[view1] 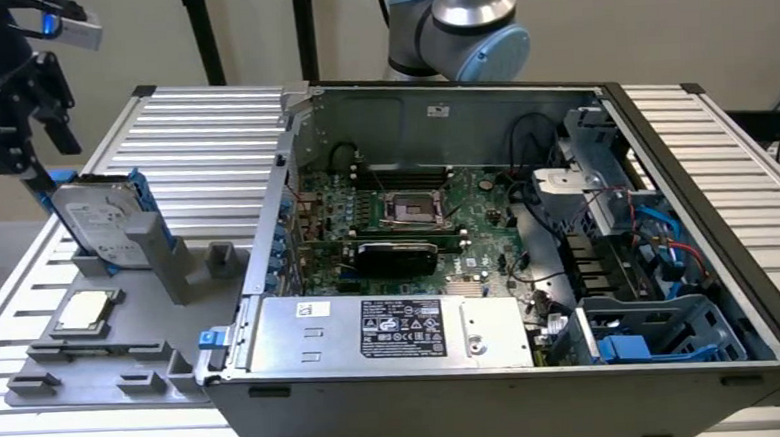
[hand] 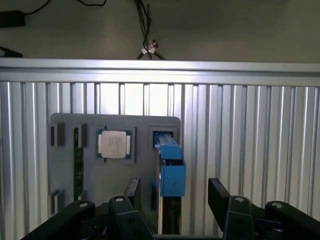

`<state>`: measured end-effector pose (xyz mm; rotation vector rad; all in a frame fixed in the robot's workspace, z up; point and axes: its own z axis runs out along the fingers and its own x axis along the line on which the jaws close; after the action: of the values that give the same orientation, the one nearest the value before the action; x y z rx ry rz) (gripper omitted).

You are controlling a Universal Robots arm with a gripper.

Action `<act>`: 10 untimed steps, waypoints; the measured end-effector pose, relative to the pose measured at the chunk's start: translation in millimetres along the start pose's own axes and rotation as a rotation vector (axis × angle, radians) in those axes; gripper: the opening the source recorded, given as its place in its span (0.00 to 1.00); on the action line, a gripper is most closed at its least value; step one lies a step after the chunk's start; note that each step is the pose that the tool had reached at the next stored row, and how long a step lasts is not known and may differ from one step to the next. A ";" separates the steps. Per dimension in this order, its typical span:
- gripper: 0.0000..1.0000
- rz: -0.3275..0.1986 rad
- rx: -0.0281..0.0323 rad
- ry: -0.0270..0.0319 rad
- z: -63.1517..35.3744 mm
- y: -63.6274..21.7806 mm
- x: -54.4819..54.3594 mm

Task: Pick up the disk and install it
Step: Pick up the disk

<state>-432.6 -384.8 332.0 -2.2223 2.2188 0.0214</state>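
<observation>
Your surface (view1: 212, 128) is a silver-grey ribbed aluminium top made of long parallel slats. You have two things lying directly on it. Toward the exterior view's left, a flat grey plastic holder plate (view1: 142, 327) with raised blocks and slots lies flat across the slats. Just beside it, on the exterior view's right, a large dark grey metal computer case (view1: 414, 412) lies on its side, open face upward. You cannot tell whether plate and case touch.

The flat rectangular silver-grey metal hard drive (view1: 97, 219), blue plastic rails along its edges, stands upright on edge, slotted in grey fixture plate (view1: 129, 332), exterior view's left; not installed.
</observation>
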 end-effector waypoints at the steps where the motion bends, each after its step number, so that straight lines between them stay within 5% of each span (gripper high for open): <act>1: 0.65 0.000 0.0000 0.0000 1.9 0.0 0.0; 10: 0.65 0.000 0.0000 0.0000 18.1 0.0 0.2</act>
<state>-432.7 -384.8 313.9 -2.2223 2.2188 0.0214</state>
